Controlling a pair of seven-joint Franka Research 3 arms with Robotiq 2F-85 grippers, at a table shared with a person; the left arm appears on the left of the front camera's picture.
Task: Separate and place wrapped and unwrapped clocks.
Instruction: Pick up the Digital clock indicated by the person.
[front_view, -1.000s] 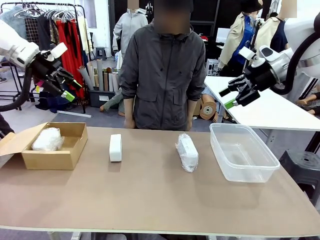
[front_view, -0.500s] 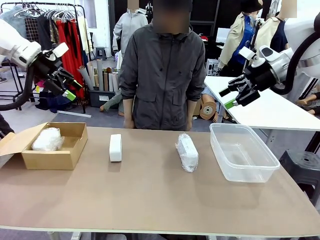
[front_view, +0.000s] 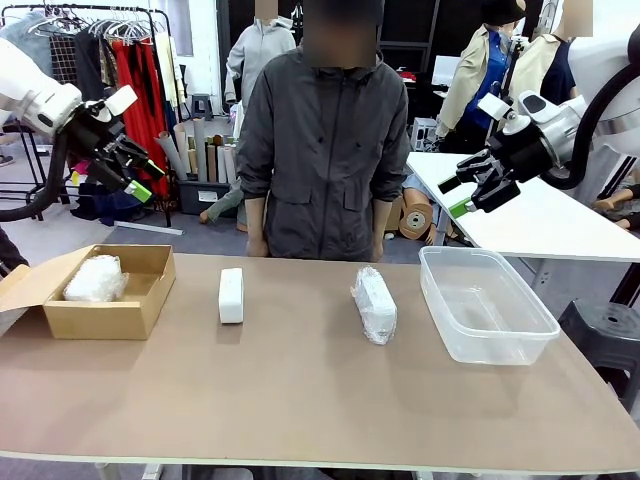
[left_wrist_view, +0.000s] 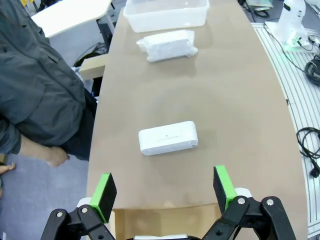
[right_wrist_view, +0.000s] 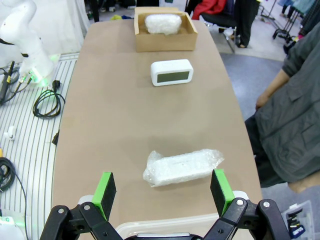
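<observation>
The left gripper (front_view: 140, 176) hangs high in the air above the left end of the table (front_view: 300, 400), and its two green pads are spread wide apart with nothing between them. The right gripper (front_view: 452, 197) hangs high above the right end, and it is spread wide too and holds nothing. Neither one touches anything. Under the left gripper sits an open cardboard box (front_view: 100, 318) at the left end of the table, with its far corner close to the table's edge. One wrapped clock (front_view: 95, 279) lies inside it, a white lump in crinkly clear plastic. Just to the right of the box, but not touching it, the bare clock (front_view: 231, 295) lies on the table, smooth and white. In the right wrist view you can see its grey screen. The other wrapped clock (front_view: 373, 304) lies right of the middle, well apart from the bare one, with bare brown table between them. A clear plastic tub (front_view: 500, 345) sits near it at the right end, close to the table's right edge, and there is nothing in it. All three clocks lie in the far half of the table. The near half is open and flat. A person (front_view: 325, 150) in a grey jacket stands at the far edge, arms down, hands off the table.
</observation>
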